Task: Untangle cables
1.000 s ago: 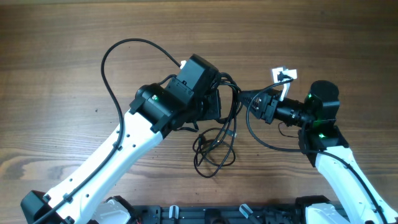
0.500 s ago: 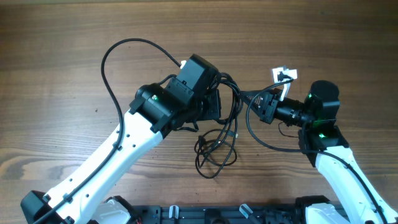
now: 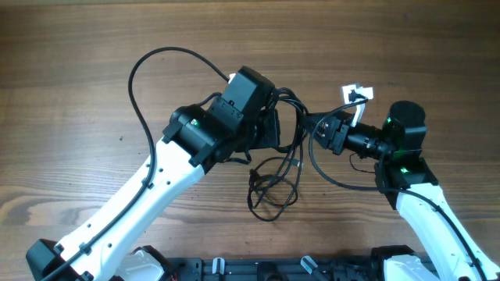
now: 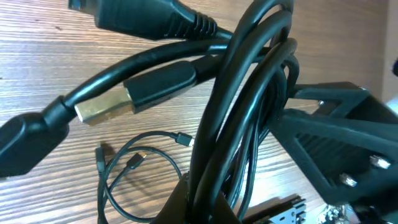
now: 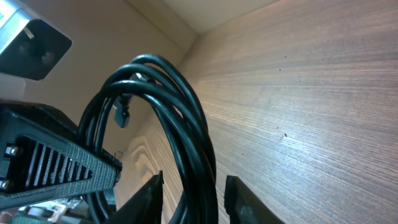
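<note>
The left arm (image 3: 148, 195) and right arm (image 3: 426, 215) have white links, black joints, green lights (image 3: 193, 122), a thick black wire (image 3: 169, 51) and a black right pincer (image 3: 319, 125).

From overhead, the left arm's camera housing (image 3: 246, 97) is covering the left jaws and the stretch of cables (image 5: 193, 137) beneath it. In the left wrist view, the cables are running off the bottom edge, the upper plug (image 4: 143, 18) is being clipped by the top edge, and the small plugs (image 4: 134, 160) on the counter (image 4: 37, 74) are showing too small to identify. In the right wrist view, the bottom edge is cutting off the bases of the right jaws.
</note>
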{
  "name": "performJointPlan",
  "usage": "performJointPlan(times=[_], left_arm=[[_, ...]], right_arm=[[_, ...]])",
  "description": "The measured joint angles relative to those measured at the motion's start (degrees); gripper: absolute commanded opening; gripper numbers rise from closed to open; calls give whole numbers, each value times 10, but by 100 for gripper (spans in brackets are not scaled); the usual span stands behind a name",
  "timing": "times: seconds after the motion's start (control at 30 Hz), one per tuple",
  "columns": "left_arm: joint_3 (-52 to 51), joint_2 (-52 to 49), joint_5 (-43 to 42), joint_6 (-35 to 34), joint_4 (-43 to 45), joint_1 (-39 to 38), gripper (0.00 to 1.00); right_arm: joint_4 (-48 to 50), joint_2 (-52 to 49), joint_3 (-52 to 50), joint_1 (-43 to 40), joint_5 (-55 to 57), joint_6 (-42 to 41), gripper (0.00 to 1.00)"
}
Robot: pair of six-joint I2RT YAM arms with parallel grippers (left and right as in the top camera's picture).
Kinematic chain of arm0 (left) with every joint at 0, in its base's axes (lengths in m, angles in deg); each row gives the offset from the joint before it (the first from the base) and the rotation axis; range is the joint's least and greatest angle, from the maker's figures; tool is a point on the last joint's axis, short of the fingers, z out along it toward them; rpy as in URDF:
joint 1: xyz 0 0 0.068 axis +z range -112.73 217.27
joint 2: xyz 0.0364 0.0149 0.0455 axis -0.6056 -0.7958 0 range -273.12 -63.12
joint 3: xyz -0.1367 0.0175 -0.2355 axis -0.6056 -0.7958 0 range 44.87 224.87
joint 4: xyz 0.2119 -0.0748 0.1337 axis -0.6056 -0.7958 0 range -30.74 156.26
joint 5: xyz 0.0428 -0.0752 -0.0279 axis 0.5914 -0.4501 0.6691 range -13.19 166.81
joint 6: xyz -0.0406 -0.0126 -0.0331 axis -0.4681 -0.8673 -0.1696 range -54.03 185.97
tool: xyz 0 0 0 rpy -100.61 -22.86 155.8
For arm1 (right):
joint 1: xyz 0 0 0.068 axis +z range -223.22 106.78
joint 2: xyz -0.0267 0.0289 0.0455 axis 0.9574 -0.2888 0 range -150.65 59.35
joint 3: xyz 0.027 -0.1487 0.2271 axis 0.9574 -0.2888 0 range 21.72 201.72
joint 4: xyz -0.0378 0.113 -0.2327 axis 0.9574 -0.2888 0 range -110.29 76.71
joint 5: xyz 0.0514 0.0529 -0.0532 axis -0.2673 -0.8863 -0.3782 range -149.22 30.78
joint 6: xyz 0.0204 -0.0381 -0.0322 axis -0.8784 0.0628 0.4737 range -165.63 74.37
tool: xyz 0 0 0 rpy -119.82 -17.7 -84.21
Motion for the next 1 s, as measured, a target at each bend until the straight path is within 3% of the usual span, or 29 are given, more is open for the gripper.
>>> performJointPlan(times=[0.13,0.3,0.4,0.67,1.0], left_arm=[[0,0,-4,0,2,0,4],[0,0,-4,0,2,0,4],[0,0,-4,0,1,0,4],[0,0,-4,0,-10,0,4],[0,0,0,0,-11,0,4]], right_arm=[[0,0,0,0,2,0,18],[0,0,0,0,2,-1,31],[0,0,0,0,2,0,31],[0,0,0,0,2,-1,4],[0,0,0,0,4,2,4]])
